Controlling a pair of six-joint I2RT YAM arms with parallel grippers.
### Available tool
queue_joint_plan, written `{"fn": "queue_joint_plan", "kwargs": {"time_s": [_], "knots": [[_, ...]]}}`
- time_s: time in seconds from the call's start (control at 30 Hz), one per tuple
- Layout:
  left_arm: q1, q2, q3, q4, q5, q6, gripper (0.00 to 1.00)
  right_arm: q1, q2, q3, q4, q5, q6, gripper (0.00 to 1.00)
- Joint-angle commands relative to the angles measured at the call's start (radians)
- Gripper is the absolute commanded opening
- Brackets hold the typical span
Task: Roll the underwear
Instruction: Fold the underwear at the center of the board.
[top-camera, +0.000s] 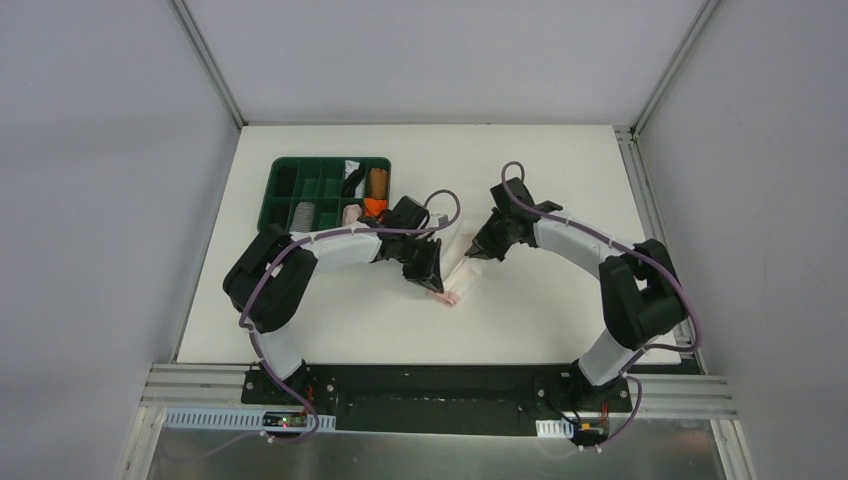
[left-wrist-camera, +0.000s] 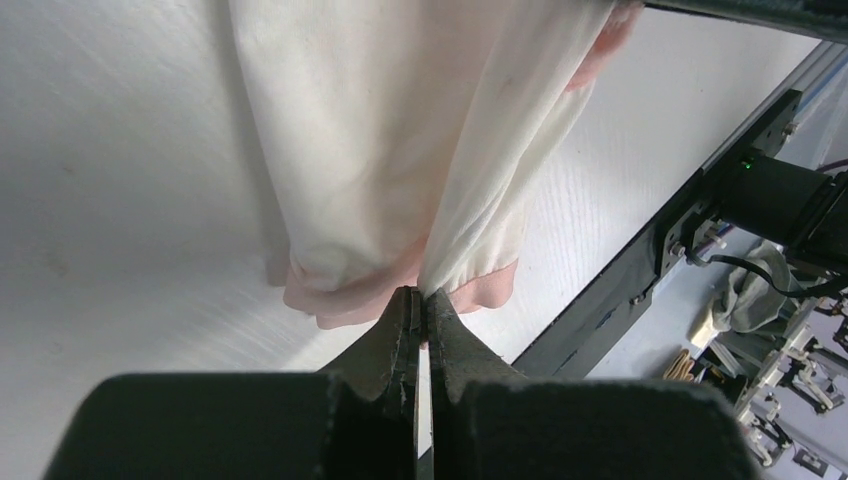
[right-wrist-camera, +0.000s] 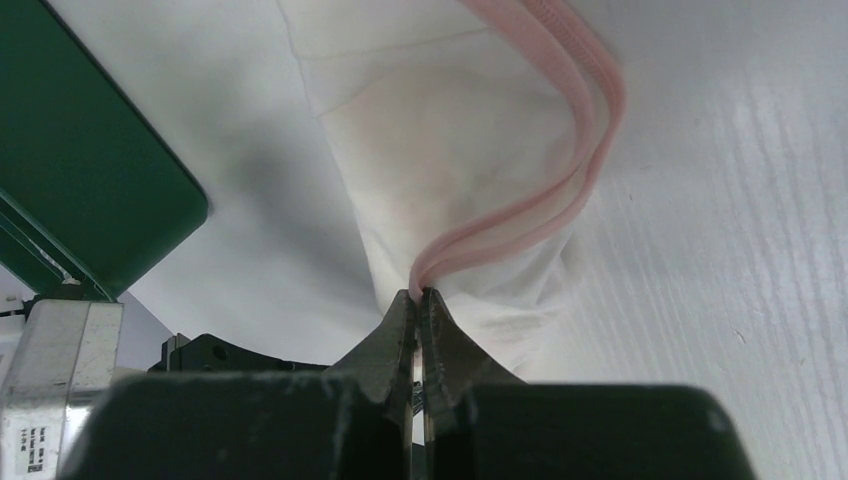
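Room: a white counter (top-camera: 330, 310) boxed in by pale grey walls (top-camera: 100, 150), with a metal rail (top-camera: 440, 385) along the near edge where both arms are bolted.
Top view, tray: a green tray (top-camera: 290, 170) sits far left on the counter, with rolled cloths (top-camera: 374, 207) in some compartments.
Top view, underwear: the pale pink-white underwear (top-camera: 455, 275) lies near the middle of the counter as a narrow strip. It runs from the left end effector (top-camera: 432, 285) at its near end past the right end effector (top-camera: 482, 250) toward the back.
Left wrist view: your left end effector (left-wrist-camera: 420, 298) is pinched together on the hem, right at the pink edging (left-wrist-camera: 340, 300). The cloth fans away from the tips in soft folds. You cannot tell whether it clears the counter.
Right wrist view: your right end effector (right-wrist-camera: 420, 297) is clamped on the looped edging partway along the cloth, with the tray just to its left.
Handling: expect thin, limp, very light cloth that keeps no shape of its own. The doubled edging looks like the firmest place to hold it.
Surface: smooth and matt with a faint grain, so the fabric will likely slide rather than catch.
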Motion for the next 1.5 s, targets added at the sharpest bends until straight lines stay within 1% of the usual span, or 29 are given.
{"fn": "queue_joint_plan", "kwargs": {"time_s": [0.0,0.17,0.2,0.27,0.3,0.33,0.37,0.4,0.43,0.47,0.57,0.63,0.77,0.9,1.03,1.13,1.27,1.47], "knots": [[0.018,-0.044,-0.009,-0.058,-0.029,0.045,0.00,-0.002,0.032,0.073,0.023,0.004,-0.018,0.00],[0.037,-0.022,0.019,-0.081,-0.058,0.058,0.00,0.002,0.094,0.119,0.035,-0.019,-0.017,0.00],[0.037,-0.023,0.031,-0.102,-0.067,0.064,0.04,0.004,0.105,0.133,0.034,-0.021,-0.016,0.00],[0.037,-0.036,0.054,-0.144,-0.081,0.072,0.30,0.011,0.121,0.149,0.032,-0.024,-0.014,0.00],[0.037,-0.052,0.061,-0.167,-0.094,0.076,0.41,0.014,0.128,0.155,0.030,-0.024,-0.014,0.00],[0.039,-0.069,0.067,-0.188,-0.112,0.080,0.47,0.015,0.133,0.157,0.029,-0.023,-0.013,0.00],[0.040,-0.090,0.070,-0.204,-0.127,0.082,0.50,0.015,0.136,0.158,0.030,-0.023,-0.012,0.00],[0.042,-0.110,0.073,-0.219,-0.142,0.081,0.52,0.014,0.139,0.158,0.031,-0.023,-0.012,0.00],[0.051,-0.129,0.073,-0.226,-0.150,0.075,0.50,0.014,0.142,0.158,0.033,-0.023,-0.012,0.00],[0.060,-0.145,0.075,-0.228,-0.154,0.064,0.45,0.014,0.145,0.158,0.033,-0.024,-0.012,0.00],[0.092,-0.165,0.095,-0.227,-0.157,0.028,0.18,0.015,0.146,0.156,0.035,-0.024,-0.015,0.00],[0.117,-0.151,0.118,-0.223,-0.169,-0.001,0.00,0.015,0.148,0.157,0.037,-0.024,-0.015,0.00],[0.159,-0.050,0.194,-0.227,-0.233,-0.078,0.00,0.015,0.150,0.155,0.038,-0.028,-0.015,0.00],[0.166,0.087,0.291,-0.228,-0.211,-0.092,0.00,0.016,0.147,0.158,0.035,-0.027,-0.017,0.00],[0.165,0.181,0.359,-0.228,-0.210,-0.092,0.00,0.017,0.146,0.163,0.032,-0.028,-0.018,0.00],[0.166,0.227,0.387,-0.229,-0.192,-0.097,0.00,0.017,0.149,0.167,0.032,-0.030,-0.017,0.00],[0.165,0.273,0.415,-0.220,-0.123,-0.106,0.00,0.021,0.165,0.183,0.030,-0.036,-0.016,0.00],[0.157,0.283,0.426,-0.193,-0.061,-0.112,0.00,0.027,0.187,0.205,0.035,-0.038,-0.010,0.00]]}}
